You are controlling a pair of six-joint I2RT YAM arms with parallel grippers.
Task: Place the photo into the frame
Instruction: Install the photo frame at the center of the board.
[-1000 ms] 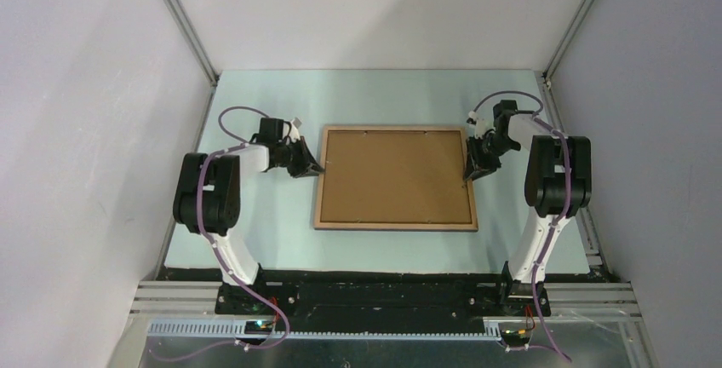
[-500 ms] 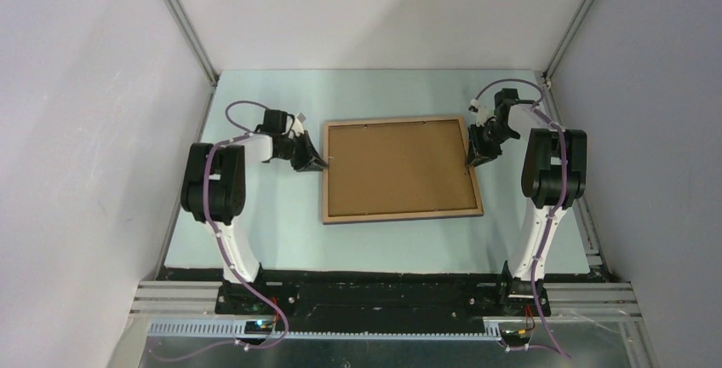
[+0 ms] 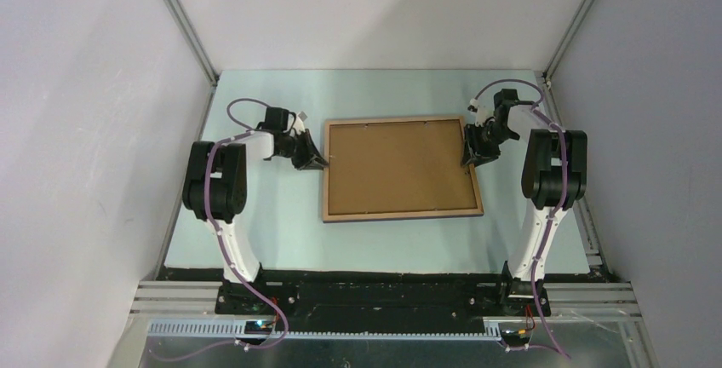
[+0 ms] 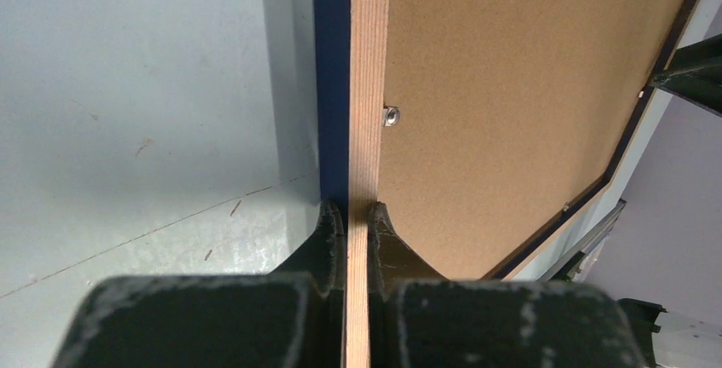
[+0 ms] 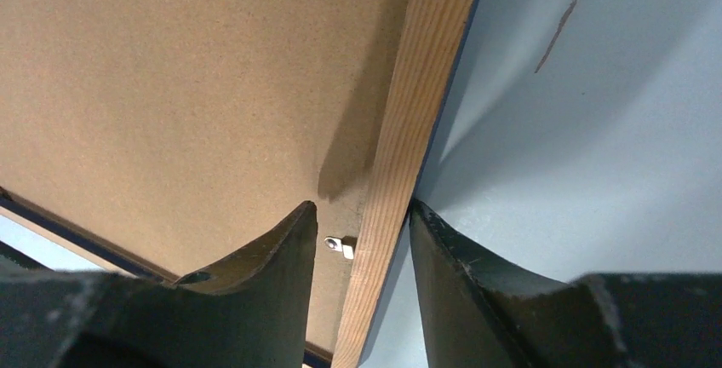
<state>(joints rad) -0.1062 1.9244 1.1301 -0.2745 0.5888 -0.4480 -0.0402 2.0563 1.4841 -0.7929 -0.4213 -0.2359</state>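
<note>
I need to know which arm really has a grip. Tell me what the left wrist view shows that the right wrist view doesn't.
Left wrist only: the left gripper pinched shut on the border of the frame. Right wrist only: the right gripper open astride that border, one finger clear of it. Both: the wood border, the brown backing board, a metal tab, the pale table.

- The frame (image 4: 368, 87) border is seen to be light bare wood with fine straight grain; its outer face is coated dark blue.
- The backing board (image 4: 511, 70) is seen as matt brown fibreboard, finely speckled.
- The clip (image 4: 391, 116) is shiny metal.
- The fingers (image 5: 272, 257) of the right gripper (image 5: 361, 223) are matt black plastic, faintly scuffed.
- The table (image 4: 128, 87) is smooth, pale and lightly scratched.
</note>
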